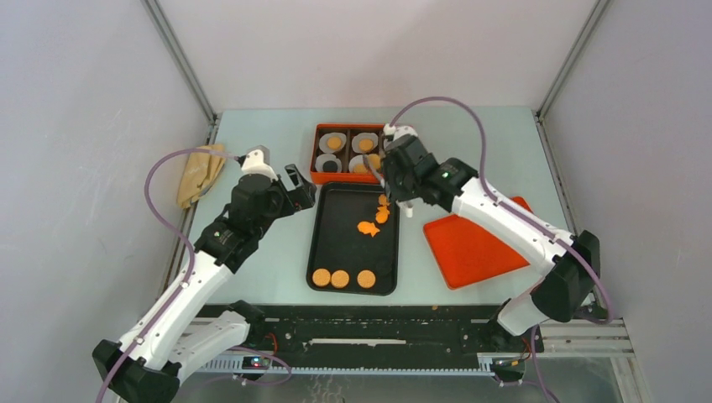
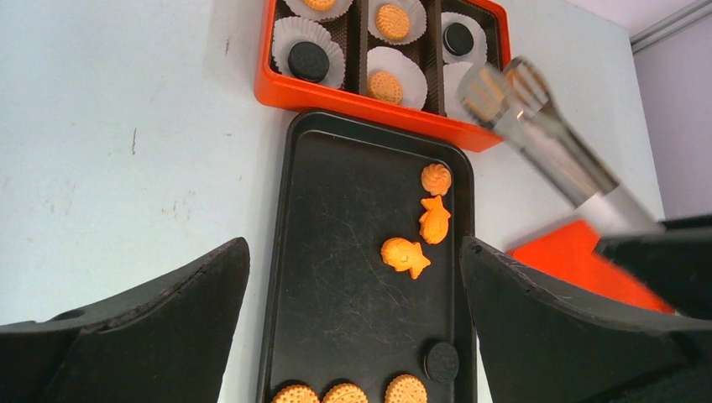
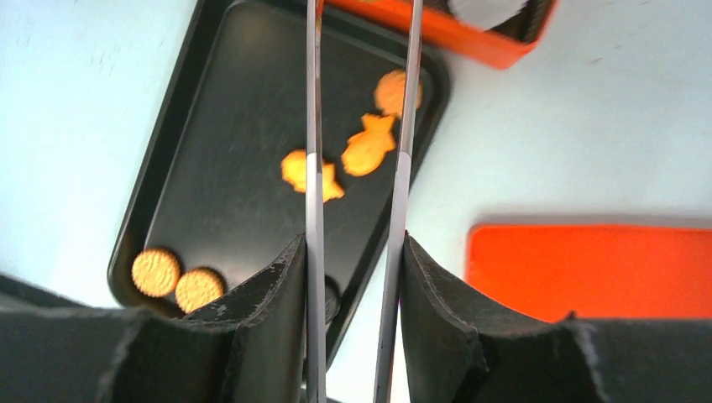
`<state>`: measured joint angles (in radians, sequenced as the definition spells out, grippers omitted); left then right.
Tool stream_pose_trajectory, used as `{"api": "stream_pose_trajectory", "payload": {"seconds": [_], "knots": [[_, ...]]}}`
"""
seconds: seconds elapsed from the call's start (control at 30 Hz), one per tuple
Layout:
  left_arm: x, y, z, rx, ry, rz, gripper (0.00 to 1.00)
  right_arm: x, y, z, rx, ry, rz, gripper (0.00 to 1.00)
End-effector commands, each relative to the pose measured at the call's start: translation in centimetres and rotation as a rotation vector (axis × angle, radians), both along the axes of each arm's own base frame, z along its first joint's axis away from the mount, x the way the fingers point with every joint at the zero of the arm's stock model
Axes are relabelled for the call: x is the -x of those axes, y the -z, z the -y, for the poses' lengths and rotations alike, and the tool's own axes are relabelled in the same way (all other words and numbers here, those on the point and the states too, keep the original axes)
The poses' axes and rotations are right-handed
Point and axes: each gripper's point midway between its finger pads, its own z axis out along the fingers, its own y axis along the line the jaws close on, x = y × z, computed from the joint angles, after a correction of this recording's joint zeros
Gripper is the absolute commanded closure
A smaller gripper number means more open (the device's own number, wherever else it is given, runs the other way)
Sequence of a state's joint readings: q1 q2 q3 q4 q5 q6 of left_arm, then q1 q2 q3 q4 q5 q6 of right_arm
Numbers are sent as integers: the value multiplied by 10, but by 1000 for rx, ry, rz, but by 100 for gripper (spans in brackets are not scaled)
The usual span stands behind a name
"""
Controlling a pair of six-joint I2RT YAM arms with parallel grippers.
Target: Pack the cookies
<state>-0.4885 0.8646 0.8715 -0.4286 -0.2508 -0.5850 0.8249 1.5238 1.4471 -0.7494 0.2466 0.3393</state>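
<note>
The black tray (image 1: 344, 248) holds three round orange cookies (image 1: 339, 278) at its near end, one dark cookie (image 2: 441, 362), two fish-shaped cookies (image 2: 404, 256) and a swirl one (image 2: 436, 178). The orange box (image 1: 319, 172) behind it has white paper cups with orange cookies (image 2: 385, 86) and dark cookies (image 2: 308, 60). My right gripper (image 1: 399, 180) is shut on metal tongs (image 2: 537, 134). Their blades (image 3: 314, 168) stand apart and reach over the box's near right corner, blurred. My left gripper (image 1: 301, 186) is open and empty, over the tray's left side (image 2: 355, 252).
An orange lid (image 1: 474, 243) lies flat right of the tray, also in the right wrist view (image 3: 588, 269). A tan cloth (image 1: 201, 172) lies at the table's far left edge. Frame posts stand at the back corners.
</note>
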Motion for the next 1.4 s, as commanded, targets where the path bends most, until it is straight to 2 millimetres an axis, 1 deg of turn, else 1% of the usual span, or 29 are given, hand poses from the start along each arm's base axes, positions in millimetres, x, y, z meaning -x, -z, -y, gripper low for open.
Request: {"api": "stream_pose_trajectory", "payload": {"seconds": [0.0, 0.1, 0.17, 0.27, 0.37, 0.5, 0.67, 0.7, 0.83, 0.9, 0.97, 1.2, 1.37], "knots": [[-8, -24, 3, 27, -2, 61, 0, -49, -31, 23, -25, 79, 96, 83], [-10, -23, 4, 18, -1, 57, 0, -73, -17, 34, 5, 115, 74, 84], [-10, -22, 3, 12, -2, 57, 0, -89, 1, 43, 39, 143, 48, 85], [-11, -21, 2, 4, -7, 58, 0, -106, 22, 52, 53, 162, 12, 86], [-12, -19, 2, -3, -7, 51, 0, -114, 40, 56, 54, 171, -28, 86], [-14, -17, 3, -9, -6, 45, 0, -120, 55, 60, 83, 179, -42, 86], [-16, -15, 6, -8, 2, 38, 0, -130, 62, 67, 108, 205, -45, 85], [-16, -15, 6, -8, 2, 39, 0, -130, 61, 68, 113, 211, -45, 82], [-16, -13, 7, -9, 11, 35, 0, -131, 58, 69, 101, 223, -31, 60], [-16, -15, 9, -4, 20, 38, 0, -130, 51, 69, 88, 226, -15, 54], [-16, -14, 10, -2, 25, 36, 0, -131, 45, 69, 80, 231, -1, 53], [-15, -14, 14, 6, 41, 37, 0, -128, 15, 70, 40, 227, 53, 53], [-15, -15, 15, 11, 50, 39, 0, -122, -5, 72, 15, 229, 80, 52]]}}
